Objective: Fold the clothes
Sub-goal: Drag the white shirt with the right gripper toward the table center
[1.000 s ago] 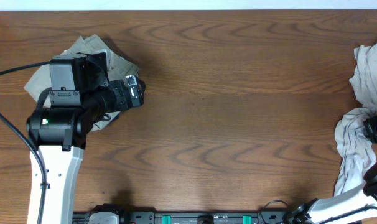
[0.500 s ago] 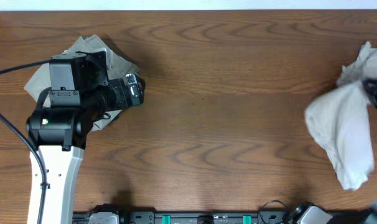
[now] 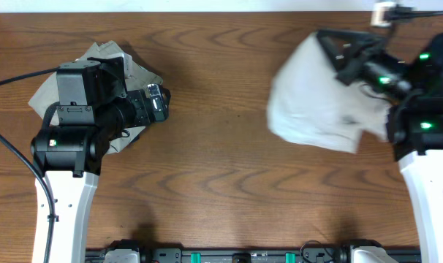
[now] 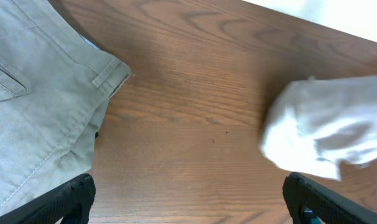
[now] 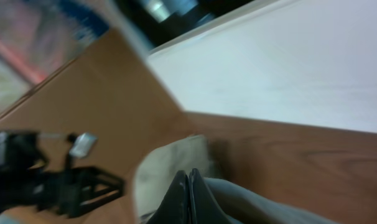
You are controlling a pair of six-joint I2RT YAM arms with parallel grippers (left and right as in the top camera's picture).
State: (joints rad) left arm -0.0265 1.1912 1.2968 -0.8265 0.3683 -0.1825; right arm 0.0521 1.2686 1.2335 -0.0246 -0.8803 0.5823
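The T-shirt [image 3: 315,102] hangs as a pale, bunched bundle over the right half of the counter [image 3: 229,146], toward its far edge, and it looks smeared and soft-edged in the overhead view. My right gripper [image 5: 188,183] has it: in the right wrist view my two dark fingers are pressed together with pale fabric gathered around them and no gap between the tips, so I am pinching a fold of the shirt. The rest of the cloth droops below and to the left of that pinch. I cannot tell whether its lowest edge touches the wood or hangs just clear of it. From the left wrist view the same bundle shows as a rounded white lump at the right, with bare brown wood between it and everything on my other side. My left gripper [image 3: 157,104] is well apart from the shirt at the left end of the counter, its fingers spread wide with nothing between them but wood grain. Under and behind that arm lie the khaki trousers [image 4: 39,93] in a rumpled heap — a stitched seam, a belt loop and a pocket edge visible — just beside the left gripper.
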